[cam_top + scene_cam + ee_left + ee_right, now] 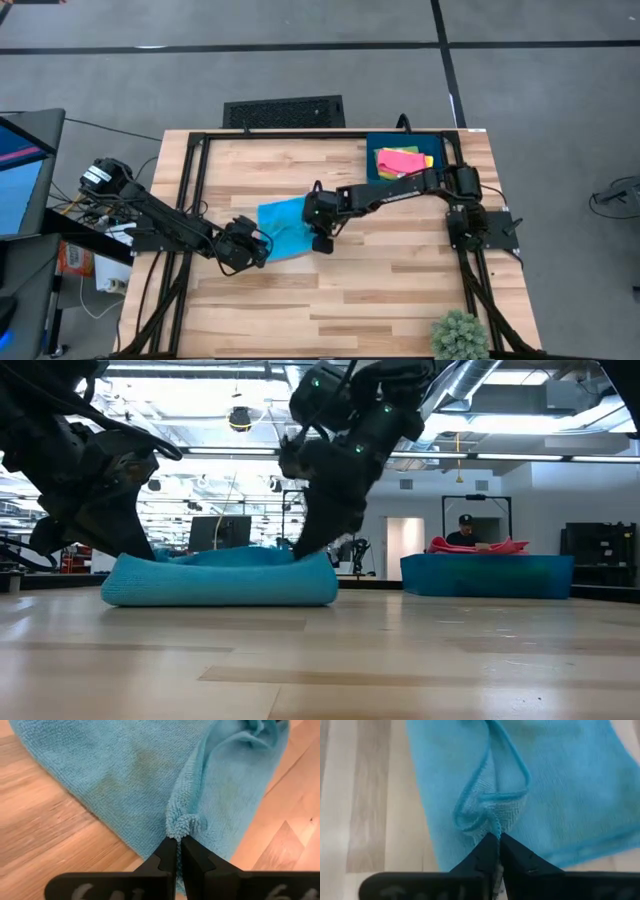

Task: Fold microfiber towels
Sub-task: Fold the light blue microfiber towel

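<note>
Blue towel (285,232): mid-table, folded flat.
Left gripper (179,841): at towel's 8 o'clock corner, fingers pinched onto the hem.
Right gripper (498,838): at towel's 3 o'clock edge, fingers narrow, nipping a corner.
Pink towel (398,160): in tray (378,143), 1 o'clock.

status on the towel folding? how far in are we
Done: pink towel and yellow towel lie in the dark blue tray.

In hand: the blue towel lies doubled at mid-table; the left gripper and right gripper each pinch an edge.

Left: finishing this fold. A green towel is visible in the tray too.
</note>
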You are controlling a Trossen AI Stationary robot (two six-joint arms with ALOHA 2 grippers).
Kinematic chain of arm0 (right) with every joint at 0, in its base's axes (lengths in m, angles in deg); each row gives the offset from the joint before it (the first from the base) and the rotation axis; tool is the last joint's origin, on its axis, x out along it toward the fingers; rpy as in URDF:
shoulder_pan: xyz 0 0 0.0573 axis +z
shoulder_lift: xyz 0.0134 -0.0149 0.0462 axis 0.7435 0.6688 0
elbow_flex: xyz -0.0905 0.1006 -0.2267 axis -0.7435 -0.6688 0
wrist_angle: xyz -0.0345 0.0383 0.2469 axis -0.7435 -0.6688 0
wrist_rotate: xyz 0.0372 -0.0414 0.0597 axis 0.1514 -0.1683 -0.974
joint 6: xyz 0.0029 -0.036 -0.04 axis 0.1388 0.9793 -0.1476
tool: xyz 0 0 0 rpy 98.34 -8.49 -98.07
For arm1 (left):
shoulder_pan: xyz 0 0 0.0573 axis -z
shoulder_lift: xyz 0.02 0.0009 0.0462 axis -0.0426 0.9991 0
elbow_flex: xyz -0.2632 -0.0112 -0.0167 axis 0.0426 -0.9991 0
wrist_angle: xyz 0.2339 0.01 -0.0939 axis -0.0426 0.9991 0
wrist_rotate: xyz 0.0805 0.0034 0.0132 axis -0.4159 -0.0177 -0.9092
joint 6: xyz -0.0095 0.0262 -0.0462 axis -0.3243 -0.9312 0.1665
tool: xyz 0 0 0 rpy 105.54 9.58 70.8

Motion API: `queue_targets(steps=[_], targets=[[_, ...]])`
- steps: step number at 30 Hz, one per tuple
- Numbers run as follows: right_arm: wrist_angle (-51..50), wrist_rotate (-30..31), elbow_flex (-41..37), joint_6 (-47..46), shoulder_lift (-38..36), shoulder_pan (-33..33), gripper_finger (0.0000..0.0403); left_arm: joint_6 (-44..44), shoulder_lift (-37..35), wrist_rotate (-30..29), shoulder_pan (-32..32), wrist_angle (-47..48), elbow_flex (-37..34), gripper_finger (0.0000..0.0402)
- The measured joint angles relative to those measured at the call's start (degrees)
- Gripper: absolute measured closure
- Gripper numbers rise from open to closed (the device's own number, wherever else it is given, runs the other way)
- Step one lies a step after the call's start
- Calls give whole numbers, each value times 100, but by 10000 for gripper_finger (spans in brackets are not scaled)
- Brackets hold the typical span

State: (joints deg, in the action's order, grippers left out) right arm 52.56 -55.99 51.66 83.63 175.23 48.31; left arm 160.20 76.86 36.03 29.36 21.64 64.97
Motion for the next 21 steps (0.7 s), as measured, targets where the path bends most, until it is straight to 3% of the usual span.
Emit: queue_targets(steps=[5,21], targets=[[-177,-245,-12,-133,-67,-94,343,-1,0,-5,0,-2,2,401],[-476,-241,-33,-86,-353,-168,319,3,0,-340,0,-2,2,401]])
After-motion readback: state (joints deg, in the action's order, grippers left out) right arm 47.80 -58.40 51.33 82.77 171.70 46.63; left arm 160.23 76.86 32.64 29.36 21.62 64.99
